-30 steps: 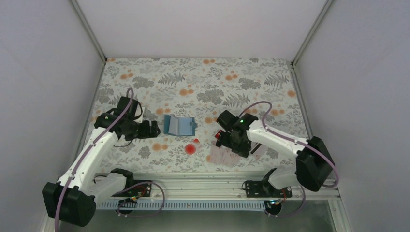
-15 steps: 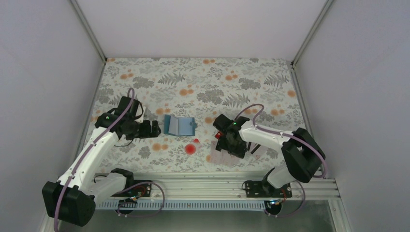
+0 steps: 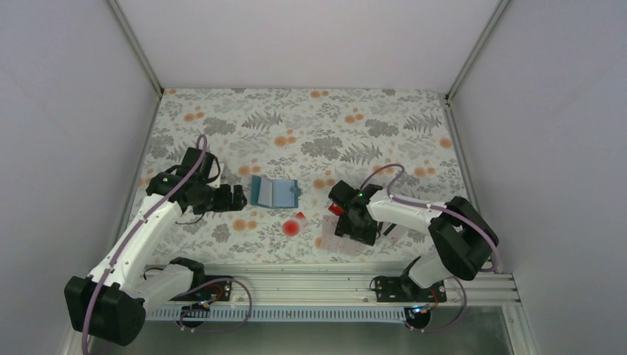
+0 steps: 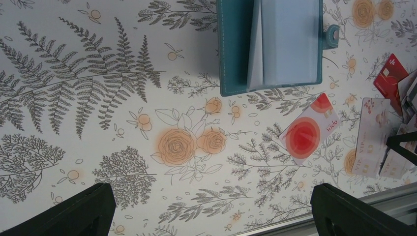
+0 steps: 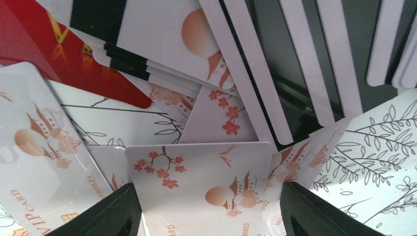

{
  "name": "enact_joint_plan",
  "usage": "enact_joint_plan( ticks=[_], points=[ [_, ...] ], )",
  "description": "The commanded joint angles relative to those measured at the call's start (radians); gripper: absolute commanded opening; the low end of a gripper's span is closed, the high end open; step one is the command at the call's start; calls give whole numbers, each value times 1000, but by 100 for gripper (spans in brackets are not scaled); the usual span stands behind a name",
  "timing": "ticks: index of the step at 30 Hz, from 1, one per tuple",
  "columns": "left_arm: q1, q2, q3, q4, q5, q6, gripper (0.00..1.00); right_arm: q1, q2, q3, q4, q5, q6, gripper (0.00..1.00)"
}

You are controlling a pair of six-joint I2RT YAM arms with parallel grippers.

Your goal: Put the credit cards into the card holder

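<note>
The blue card holder (image 3: 273, 191) lies open on the floral table; it also shows in the left wrist view (image 4: 275, 44). My left gripper (image 3: 236, 197) is open and empty just left of it, with its fingertips wide apart in the wrist view (image 4: 216, 216). A pale card with a round red spot (image 4: 307, 130) lies in front of the holder. My right gripper (image 3: 353, 228) is down on the pile of credit cards (image 3: 336, 242). Its jaws (image 5: 206, 209) are part open around the long edges of a pale blossom-print card (image 5: 204, 172). A red card (image 5: 59, 59) lies in the pile.
The metal rail (image 3: 325, 277) runs along the table's near edge just in front of the pile. Several white-edged cards (image 5: 305, 64) stand over a dark part at the far side of the pile. Grey walls enclose the table on three sides.
My right gripper has shifted slightly left and lower onto the card pile, and its arm has folded in closer. The left arm and the holder have not moved.
</note>
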Motion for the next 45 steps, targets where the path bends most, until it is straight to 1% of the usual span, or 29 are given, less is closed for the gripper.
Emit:
enact_joint_plan(
  ticks=[1, 6, 10, 14, 25, 29, 31, 38, 45],
  points=[
    [-6, 3, 16, -4, -6, 9, 100, 4, -28, -26, 39, 17, -8, 71],
    [-9, 2, 23, -10, -12, 6, 100, 4, -23, -23, 53, 13, -27, 70],
    [-11, -3, 23, -14, -17, 3, 100, 4, -9, -4, 43, 23, -39, 71],
    [-12, -5, 25, -17, -21, 1, 100, 4, 19, 26, 23, 38, -62, 70],
    [-13, -12, 26, -21, -33, -5, 100, 4, 44, 24, 35, 36, -95, 52],
    [-13, -10, 27, -23, -33, -7, 100, 4, 26, 28, 23, 35, -100, 47],
    [-14, -9, 35, -26, -30, -5, 100, 4, 4, 39, 11, 38, -100, 46],
    [-18, -16, 104, -26, 41, 2, 100, 4, -70, 119, -57, 49, -101, 46],
    [-29, -23, 168, 25, 152, 1, 100, 4, -120, 207, -97, 26, -88, 46]
  ],
)
